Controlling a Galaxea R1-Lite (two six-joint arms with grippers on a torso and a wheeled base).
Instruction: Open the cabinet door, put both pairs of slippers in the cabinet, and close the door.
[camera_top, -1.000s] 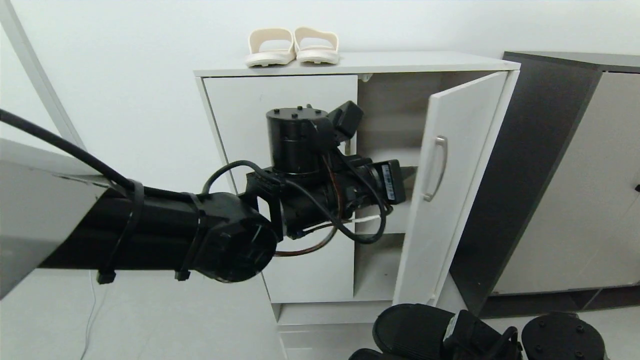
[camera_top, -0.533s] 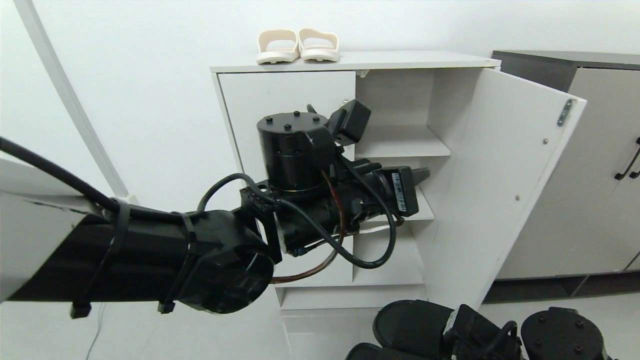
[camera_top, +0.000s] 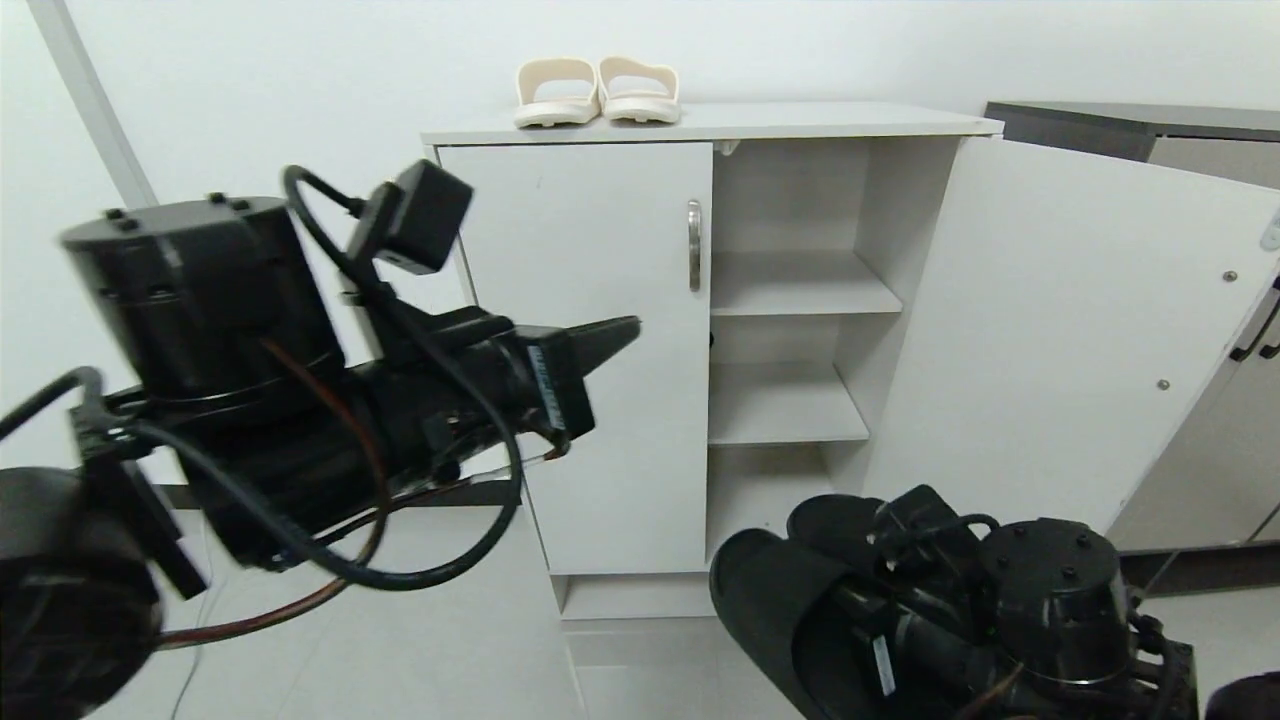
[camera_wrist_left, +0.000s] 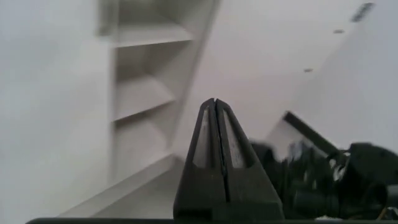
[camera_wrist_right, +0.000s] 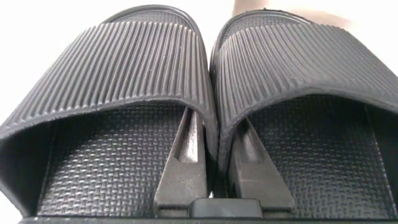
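Cabinet (camera_top: 800, 120) stood with its right door (camera_top: 1060, 340) wide open and white slippers (camera_top: 597, 92) on top. The left gripper (camera_top: 625, 328) hung before the closed left door (camera_top: 580, 400). Black slippers (camera_top: 790, 590) were low, near right.

In the left wrist view, the fingers (camera_wrist_left: 205, 143) were pressed together.

In the right wrist view, the right gripper (camera_wrist_right: 216, 124) clamped both black slippers' inner walls.

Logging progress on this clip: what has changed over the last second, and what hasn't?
The right door swung from part open to wide open. The left gripper, shut and empty, drew back leftward from the cabinet. The right gripper raised the black slippers toward it. Cream slippers stayed on top; left door stayed shut.
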